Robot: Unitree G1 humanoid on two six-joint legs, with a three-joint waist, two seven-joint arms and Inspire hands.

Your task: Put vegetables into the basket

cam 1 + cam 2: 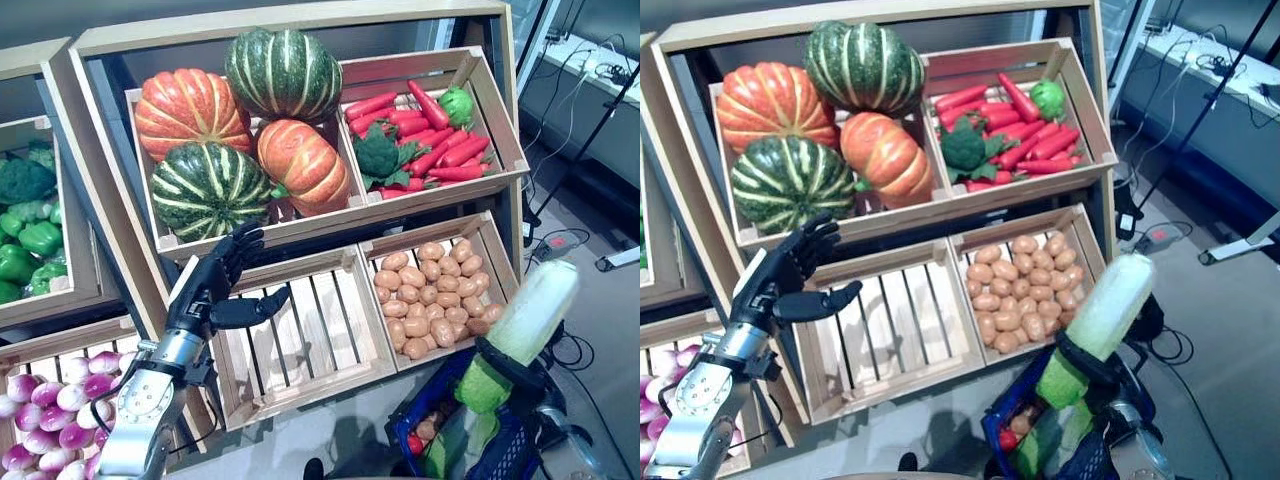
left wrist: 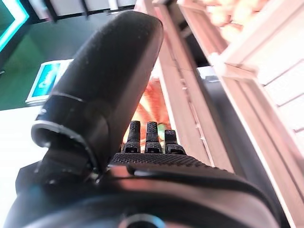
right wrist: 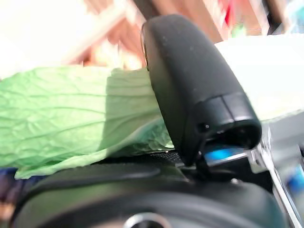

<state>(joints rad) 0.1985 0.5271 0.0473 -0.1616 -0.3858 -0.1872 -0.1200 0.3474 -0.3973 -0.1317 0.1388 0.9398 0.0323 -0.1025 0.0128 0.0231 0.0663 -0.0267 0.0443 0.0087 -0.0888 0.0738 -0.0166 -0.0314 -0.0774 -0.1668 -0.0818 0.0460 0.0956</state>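
My right hand (image 1: pixel 515 372) is shut on a long napa cabbage (image 1: pixel 528 312) with a pale white stalk and green leaves, held tilted above the blue basket (image 1: pixel 512 440) at the lower right. The right wrist view shows the thumb (image 3: pixel 194 90) pressed over the cabbage's green leaf (image 3: pixel 66 118). The basket holds a few vegetables, among them something red (image 1: pixel 415 443). My left hand (image 1: pixel 215 285) is open in front of the empty slatted crate (image 1: pixel 300 330), below the pumpkins (image 1: pixel 240 130), holding nothing.
Wooden shelf crates hold pumpkins, red peppers with broccoli (image 1: pixel 420 130), potatoes (image 1: pixel 430 295), green peppers (image 1: pixel 25 235) and purple onions (image 1: pixel 50 410). Floor with cables and a stand lies to the right (image 1: pixel 580 230).
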